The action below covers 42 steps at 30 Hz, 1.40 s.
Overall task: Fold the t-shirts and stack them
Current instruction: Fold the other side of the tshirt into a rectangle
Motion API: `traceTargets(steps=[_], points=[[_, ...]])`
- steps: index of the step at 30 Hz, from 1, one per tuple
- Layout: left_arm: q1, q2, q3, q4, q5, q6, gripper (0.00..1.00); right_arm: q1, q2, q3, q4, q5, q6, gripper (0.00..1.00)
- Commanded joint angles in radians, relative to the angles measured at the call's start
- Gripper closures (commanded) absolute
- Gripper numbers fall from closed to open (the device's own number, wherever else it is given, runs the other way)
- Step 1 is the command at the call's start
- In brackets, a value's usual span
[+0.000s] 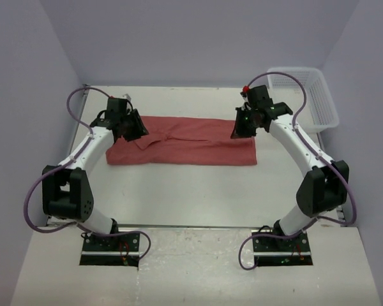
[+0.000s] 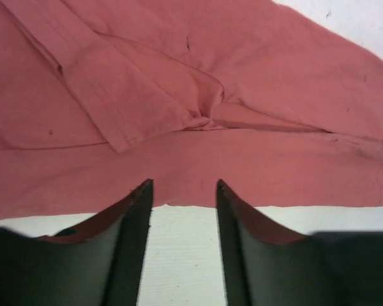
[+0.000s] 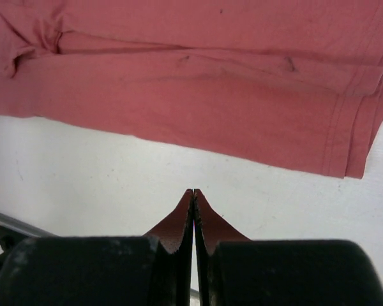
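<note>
My left gripper point(image 2: 183, 185) hangs released and empty at the near edge of the t-shirt point(image 1: 191, 150). I should pinch both layers there squarely. My right gripper point(image 3: 193, 191) is clenched on nothing, just short of the right hem, so it must open before biting. The brick-red t-shirt lies as a long folded band across the surface point(image 1: 191, 197), bunched near its left end.

The brick-red t-shirt point(image 1: 191, 145) lies flat on the table point(image 1: 198, 197), folded into a long, rumpled band.
</note>
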Motion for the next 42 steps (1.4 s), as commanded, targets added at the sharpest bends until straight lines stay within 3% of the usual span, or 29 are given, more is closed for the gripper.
traceTargets(steps=[1,2,3,5,13,18,22,23,31,42], points=[[-0.031,0.072,-0.030,0.055,0.017,-0.049,0.58,0.008,0.144,0.105,-0.088,0.049,-0.029,1.00],[-0.045,0.083,-0.034,0.061,0.013,-0.057,0.81,0.009,0.173,0.108,-0.082,0.051,-0.029,1.00],[-0.049,0.106,-0.034,0.061,0.019,-0.059,0.95,0.008,0.187,0.113,-0.073,0.038,-0.025,1.00],[-0.057,0.122,-0.037,0.061,0.017,-0.065,1.00,0.008,0.222,0.152,-0.076,0.008,-0.020,1.00],[-0.065,0.175,-0.008,0.053,0.007,-0.062,1.00,0.011,0.449,0.311,-0.095,-0.045,-0.016,1.00],[-0.066,0.220,0.010,0.029,-0.047,-0.051,1.00,0.026,0.452,0.282,-0.036,-0.088,-0.009,1.00],[-0.066,0.215,0.001,0.041,-0.127,-0.050,0.87,0.034,0.440,0.257,-0.022,-0.097,-0.016,1.00],[-0.066,0.215,0.006,0.042,-0.159,-0.039,0.78,0.035,0.426,0.249,-0.013,-0.097,-0.017,1.00],[-0.066,0.234,0.029,0.036,-0.256,-0.033,0.59,0.034,0.356,0.179,0.001,-0.091,-0.031,1.00],[-0.065,0.313,0.081,0.001,-0.308,-0.031,0.59,0.032,0.296,0.143,0.018,-0.123,-0.029,1.00]])
